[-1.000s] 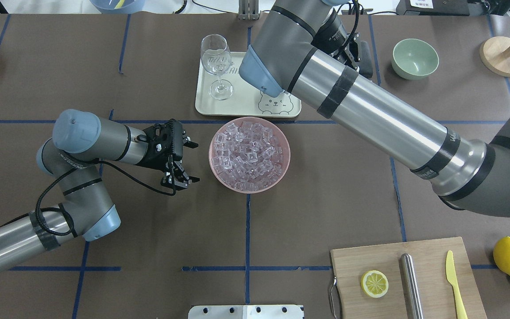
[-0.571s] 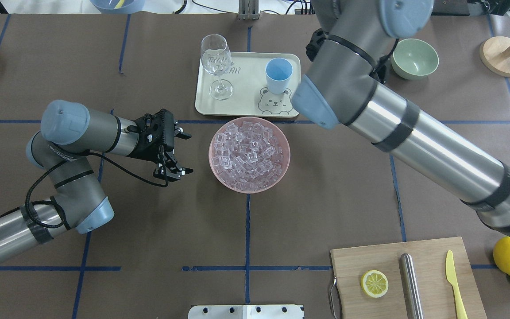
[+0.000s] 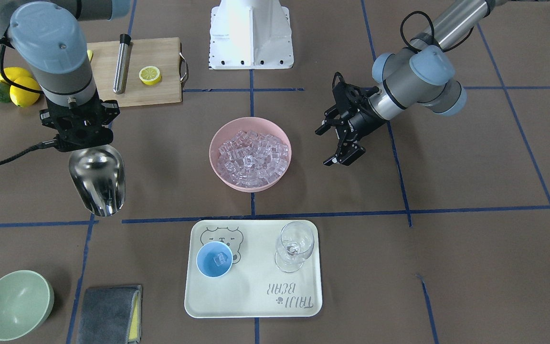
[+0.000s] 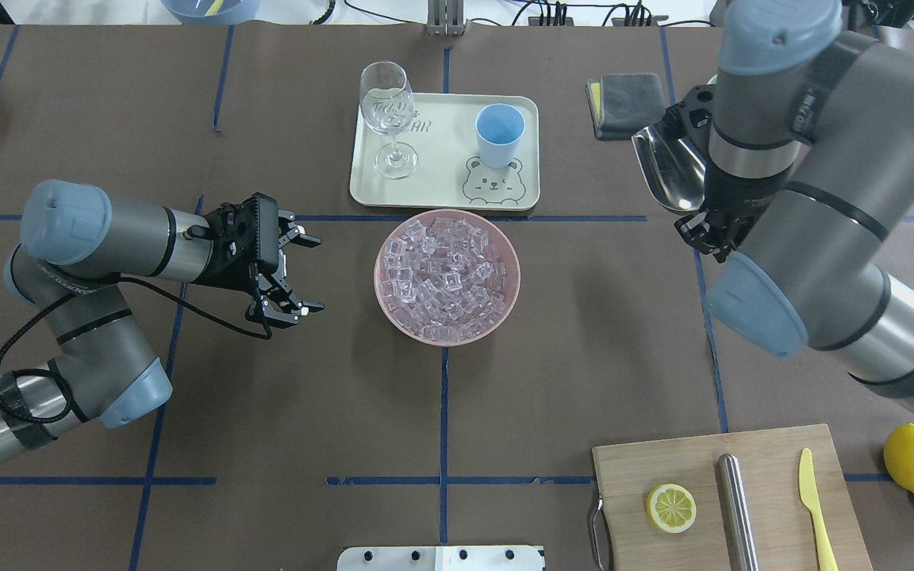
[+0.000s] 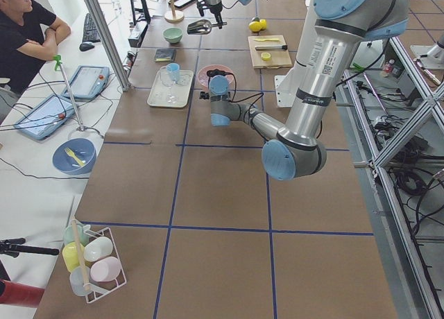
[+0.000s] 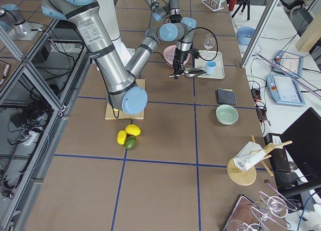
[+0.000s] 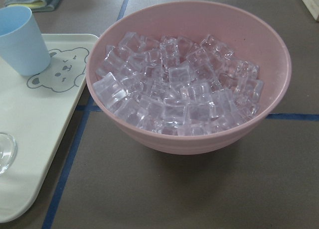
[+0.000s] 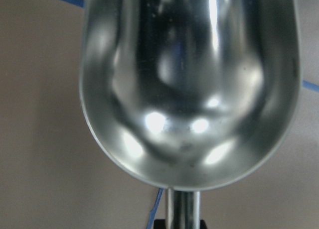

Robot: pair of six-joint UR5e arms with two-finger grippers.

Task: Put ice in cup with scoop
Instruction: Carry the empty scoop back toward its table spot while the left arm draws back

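The steel scoop (image 3: 97, 179) is empty, its bare trough (image 8: 189, 89) filling the right wrist view. My right gripper (image 3: 84, 142) is shut on its handle and holds it above the table, off to the right of the tray in the overhead view, where the scoop (image 4: 666, 165) shows beside my wrist. The light-blue cup (image 4: 499, 131) stands on the tray, and the front-facing view shows one ice cube (image 3: 220, 258) inside it. A heap of ice (image 4: 447, 270) fills the pink bowl (image 4: 517, 277). My left gripper (image 4: 316, 274) is open and empty, left of the bowl.
The cream tray (image 4: 441, 178) also carries a clear stemmed glass (image 4: 389, 119). A grey cloth (image 4: 627, 103) and a pale-green bowl (image 3: 15, 303) lie beyond the scoop. The cutting board (image 4: 766, 460) with a lemon slice, a steel cylinder and a yellow knife sits front right, lemons (image 4: 913, 460) beside it.
My right arm swung rightward off the tray with the scoop, uncovering the cup. My left gripper drew back to the left, away from the pink bowl, still open.
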